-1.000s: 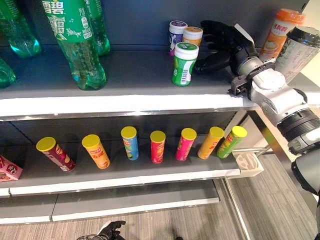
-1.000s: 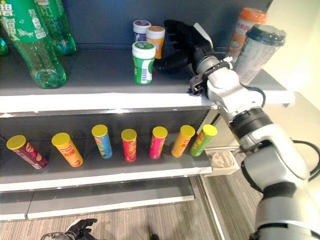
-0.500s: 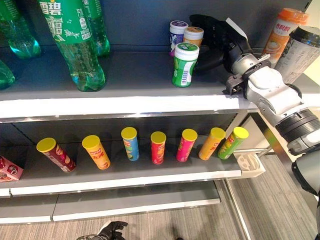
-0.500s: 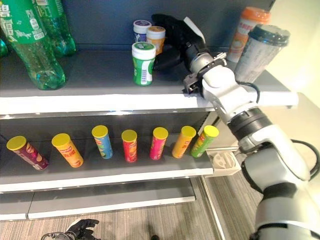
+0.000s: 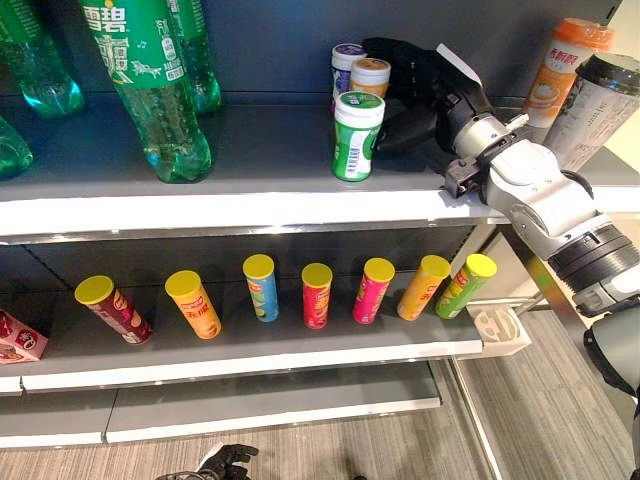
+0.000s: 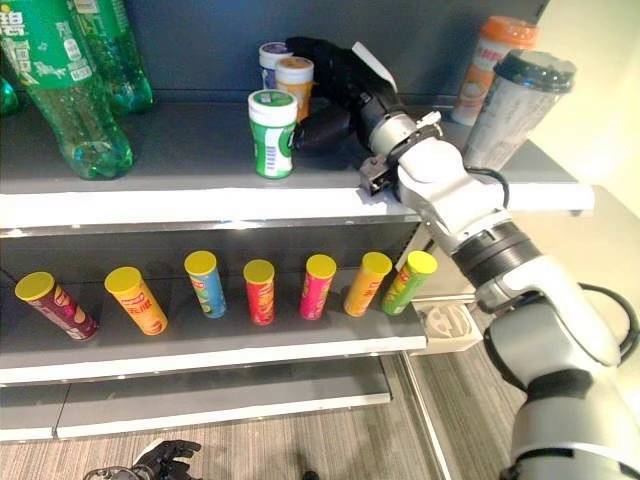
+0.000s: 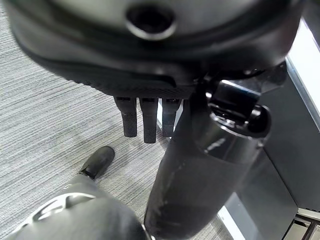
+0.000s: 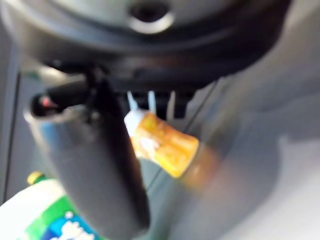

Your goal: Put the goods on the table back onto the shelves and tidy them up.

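Goods sat on the shelves. A green tub with a white lid (image 5: 357,137) stood upright on the top shelf (image 5: 250,205), near its front edge. Just behind it stood two small tubs side by side — one with a purple lid (image 5: 345,56) and one with an orange lid (image 5: 370,75). The right hand (image 5: 415,95) was on the top shelf just beside these tubs, on their right. Its dark fingers (image 6: 318,52) reached toward the two small tubs at the back, and its thumb (image 6: 322,128) pointed at the green tub. The fingers were spread and not closed round anything. I could not tell if they touched the tubs. In the right wrist view the orange tub (image 8: 162,142) showed past the fingers, and the green tub (image 8: 45,212) was close by.

Big green bottles (image 5: 145,85) stood at the left of the top shelf. An orange cup (image 5: 562,60) and a dark-lidded cup (image 5: 600,100) stood at the right end.

On the lower shelf (image 5: 250,350), seven tall tubes with yellow lids (image 5: 316,293) stood in a row — dark red, orange, blue, red, pink, orange and green. A pink packet (image 5: 18,338) lay at the far left.

The left hand (image 7: 145,117) hung low over the grey floor (image 7: 45,115), its fingers straight and holding nothing.
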